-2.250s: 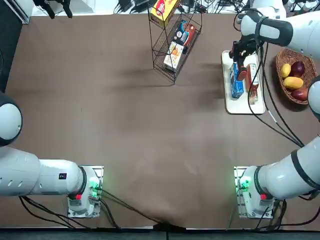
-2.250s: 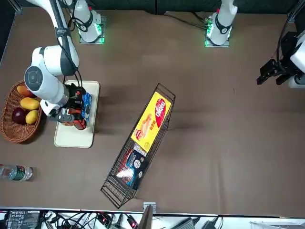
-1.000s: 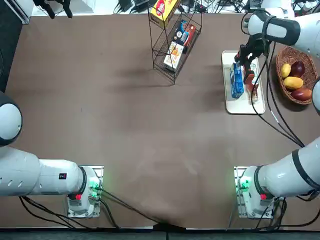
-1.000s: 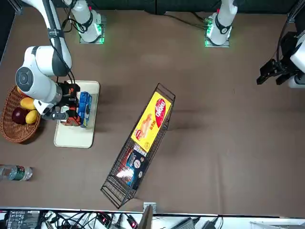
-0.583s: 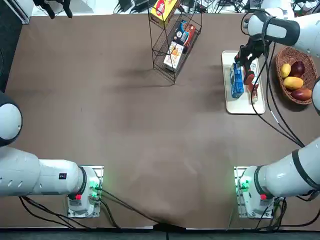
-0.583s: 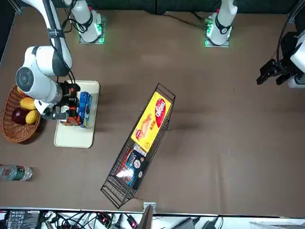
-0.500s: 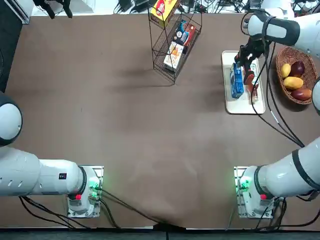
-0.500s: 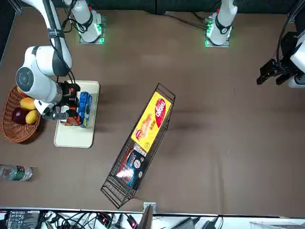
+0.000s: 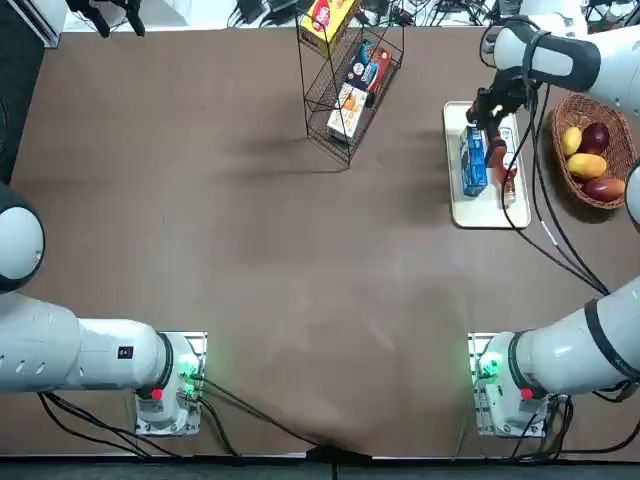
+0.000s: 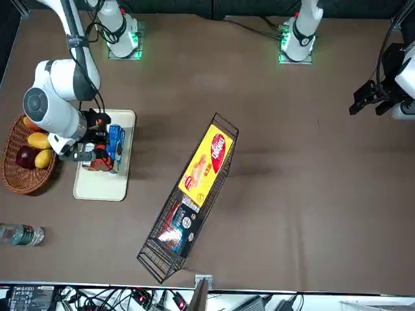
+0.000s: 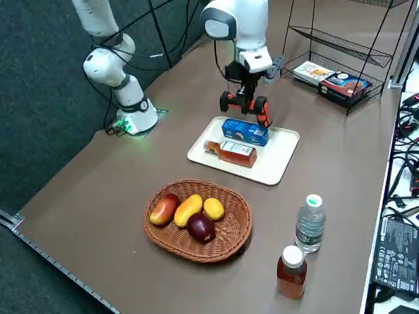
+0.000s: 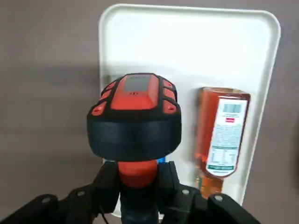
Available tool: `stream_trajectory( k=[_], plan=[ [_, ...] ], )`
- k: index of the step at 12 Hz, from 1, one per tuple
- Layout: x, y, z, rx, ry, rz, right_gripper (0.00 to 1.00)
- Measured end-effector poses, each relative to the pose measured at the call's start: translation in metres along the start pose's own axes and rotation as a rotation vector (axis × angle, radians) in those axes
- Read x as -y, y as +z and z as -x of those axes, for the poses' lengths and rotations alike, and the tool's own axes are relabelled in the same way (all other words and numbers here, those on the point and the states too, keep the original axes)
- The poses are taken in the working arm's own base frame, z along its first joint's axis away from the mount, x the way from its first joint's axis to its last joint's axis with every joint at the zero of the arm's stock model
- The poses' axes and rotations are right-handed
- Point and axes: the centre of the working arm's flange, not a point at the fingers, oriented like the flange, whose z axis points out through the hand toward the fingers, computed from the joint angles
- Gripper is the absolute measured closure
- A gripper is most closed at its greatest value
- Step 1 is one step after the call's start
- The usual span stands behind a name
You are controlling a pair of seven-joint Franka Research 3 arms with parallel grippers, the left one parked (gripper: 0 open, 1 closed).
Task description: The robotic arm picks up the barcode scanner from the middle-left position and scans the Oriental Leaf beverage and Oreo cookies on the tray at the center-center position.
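Step in hand, as judged: scan the items on the tray. The end effector is clamped on the barcode scanner, held above the tray at the far right of the table.

1. Keep the grip firm; a slip would turn the scanning head.
2. For the Oriental Leaf beverage, aim at the printed barcode on its upward label. Tilt the head slightly if the curved surface reflects.
3. For the Oreo cookies, lying left of the bottle, locate the code before aiming.
4. Maintain clearance; contact could roll the bottle.

View differences: the wrist view resolves the bottle's barcode, but the scanner covers most of the cookie pack. The right side view exposes the pack's upper surface and shows a red-brown bottle outside the tray, absent from the top view. No view confirms a completed read.
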Motion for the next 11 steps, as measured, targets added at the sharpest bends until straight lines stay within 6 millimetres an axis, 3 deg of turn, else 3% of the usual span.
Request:
stream_trajectory(
  k=[7, 10, 11],
  plan=[
    [0.094, 0.002, 0.003, -0.082, 0.039, -0.002, 0.58],
    [0.130, 0.025, 0.002, -0.105, 0.069, -0.003, 0.58],
    [0.138, 0.045, -0.002, -0.110, 0.080, -0.001, 0.58]
  ],
)
